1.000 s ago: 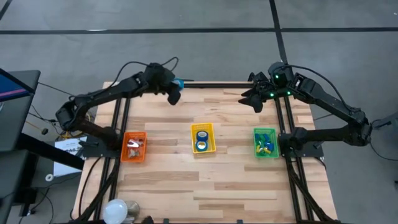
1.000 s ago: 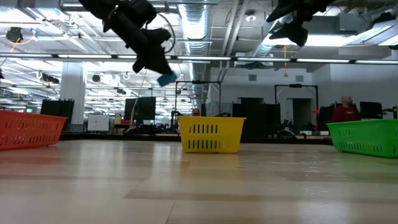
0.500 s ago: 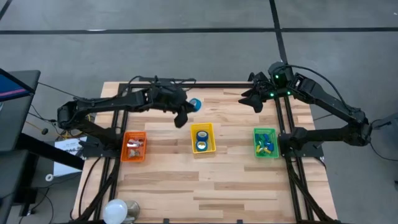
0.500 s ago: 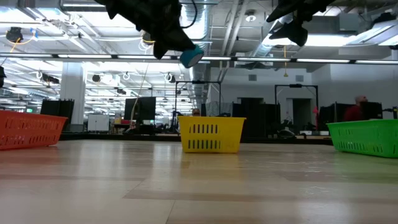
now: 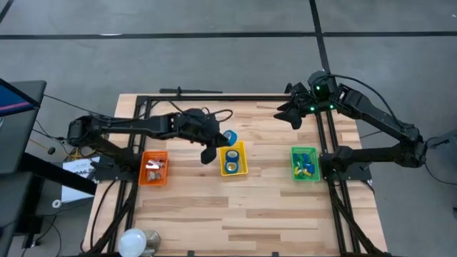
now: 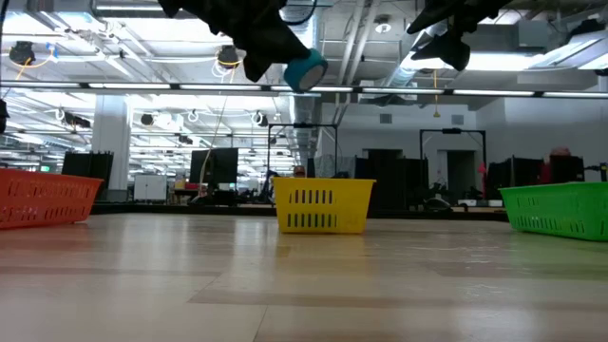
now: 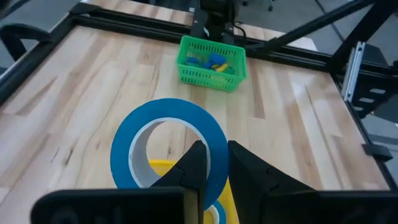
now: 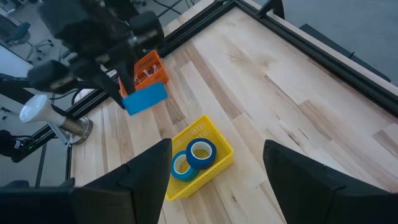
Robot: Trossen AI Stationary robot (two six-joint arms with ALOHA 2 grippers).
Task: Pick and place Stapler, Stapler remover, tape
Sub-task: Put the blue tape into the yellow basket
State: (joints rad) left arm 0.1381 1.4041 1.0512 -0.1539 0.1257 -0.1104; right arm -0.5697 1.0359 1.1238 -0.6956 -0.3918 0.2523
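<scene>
A roll of blue tape (image 7: 143, 121) hangs in the air with my left gripper (image 7: 215, 152) shut on it. In the high view the tape (image 5: 229, 135) and gripper (image 5: 221, 140) are above the far left corner of the yellow basket (image 5: 243, 168), which holds two more tape rolls (image 8: 194, 157). My right gripper (image 5: 295, 112) stands open and high near the table's far right. The orange basket (image 5: 153, 168) holds small metal pieces and the green basket (image 5: 305, 164) blue and yellow pieces. I cannot tell which are the stapler or the stapler remover. My left gripper pinches the wall of the tape ring (image 7: 217, 155), one finger (image 7: 198, 163) at the hole side and the other outside. The fingers slant downward from the table's left. The roll is lifted clear, high above the table (image 6: 306, 69), its hole facing up toward the wrist camera.
Black frame rails (image 5: 214, 98) run along the table's far edge and both sides. A white round lamp-like thing (image 5: 133, 241) sits at the near left corner. Bare wood lies in front of the three baskets.
My left gripper has swung from the table's far edge toward the near side and the right, carrying the tape roll to above the yellow basket's far left corner. The roll has stayed lifted and has turned with the gripper.
</scene>
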